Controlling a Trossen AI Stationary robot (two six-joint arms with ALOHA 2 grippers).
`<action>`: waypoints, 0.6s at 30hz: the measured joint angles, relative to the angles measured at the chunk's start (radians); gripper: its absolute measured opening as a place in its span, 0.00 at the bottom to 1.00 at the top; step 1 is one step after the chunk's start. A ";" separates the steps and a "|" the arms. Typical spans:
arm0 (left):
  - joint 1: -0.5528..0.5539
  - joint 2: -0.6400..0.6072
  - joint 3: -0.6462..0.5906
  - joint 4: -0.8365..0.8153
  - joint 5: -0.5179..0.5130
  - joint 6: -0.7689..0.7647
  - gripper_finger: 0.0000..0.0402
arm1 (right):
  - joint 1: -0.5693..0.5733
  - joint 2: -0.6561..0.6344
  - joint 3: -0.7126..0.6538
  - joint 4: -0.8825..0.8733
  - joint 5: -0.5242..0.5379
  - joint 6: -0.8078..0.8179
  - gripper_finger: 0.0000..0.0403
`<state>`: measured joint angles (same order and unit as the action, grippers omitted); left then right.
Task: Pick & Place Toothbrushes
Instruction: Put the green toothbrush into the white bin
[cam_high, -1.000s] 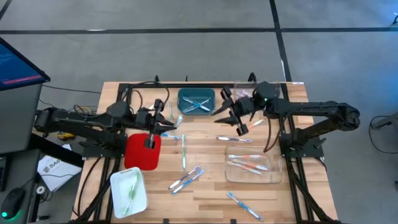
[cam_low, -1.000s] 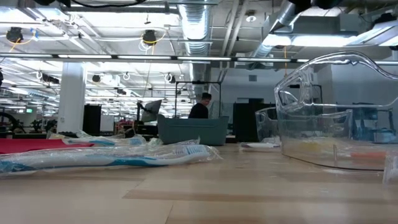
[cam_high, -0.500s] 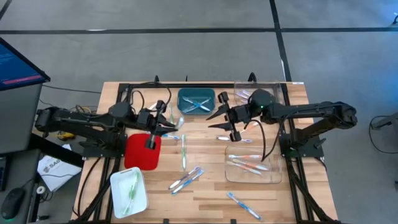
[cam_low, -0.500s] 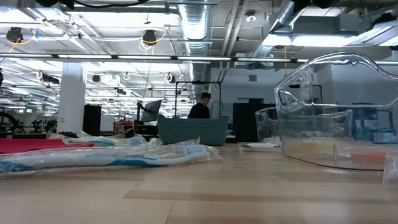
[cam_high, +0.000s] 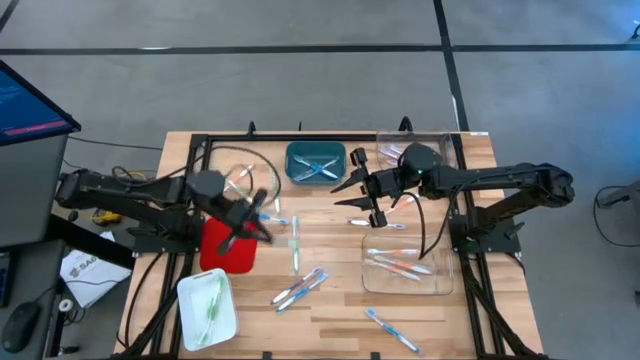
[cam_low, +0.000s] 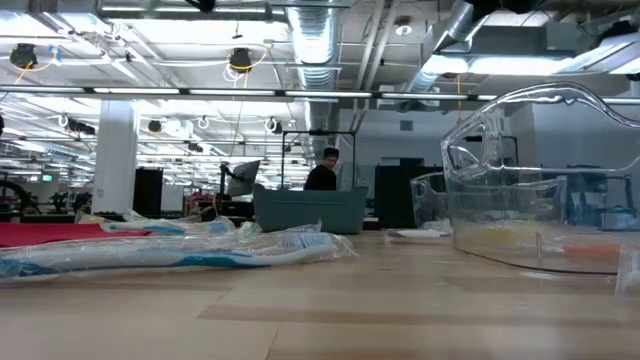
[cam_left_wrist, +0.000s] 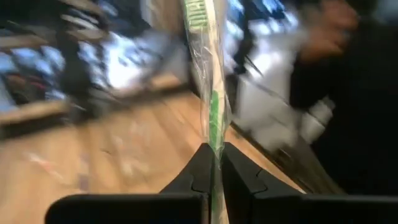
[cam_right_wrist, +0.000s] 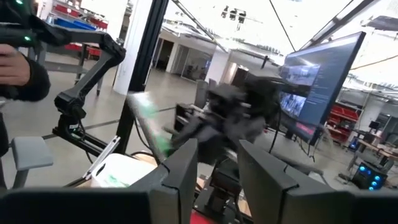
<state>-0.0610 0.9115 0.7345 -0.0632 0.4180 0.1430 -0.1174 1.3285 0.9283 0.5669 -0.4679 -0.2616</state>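
Your green toothbrush is pinched in the left hand, its clear crinkly wrapper standing up out of the clenched dark fingers; green-and-white bristles show near the wrapper's far end. A second ago that hand sat over the red tray's back edge with the wrist straight; now the arm has swung and the left hand lies past the tray's corner, blurred with motion.

The right hand (apart, fingers spread, nothing between them) hovers over the bare wood in front of the teal bin. It has come inward since a second ago and has kept its place over the last half second. In its own wrist view the right hand looks across at the left arm carrying the green brush.

Other toothbrushes: two blue ones crossed in the teal bin, orange-red ones in the clear rigid tub in front of and to the right of the right hand, green ones in the white tray nearest you from the left hand. Loose wrapped ones lie on the pale wooden counter between the hands, a green one and a blue-and-pink cluster; none of these has moved.

From counter height, a blue wrapped brush lies in shiny film.
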 joint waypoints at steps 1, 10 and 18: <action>-0.031 0.000 0.017 -0.062 0.001 0.018 0.01 | -0.004 0.000 0.000 -0.001 0.000 0.000 0.27; -0.339 0.002 0.112 -0.388 -0.218 0.027 0.01 | -0.058 0.000 0.000 -0.016 0.003 0.083 0.27; -0.553 0.025 0.113 -0.485 -0.418 -0.251 0.01 | -0.114 0.000 0.000 -0.016 0.003 0.090 0.27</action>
<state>-0.6138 0.9364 0.8471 -0.5478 0.0004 -0.1080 -0.2316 1.3285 0.9283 0.5506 -0.4652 -0.1715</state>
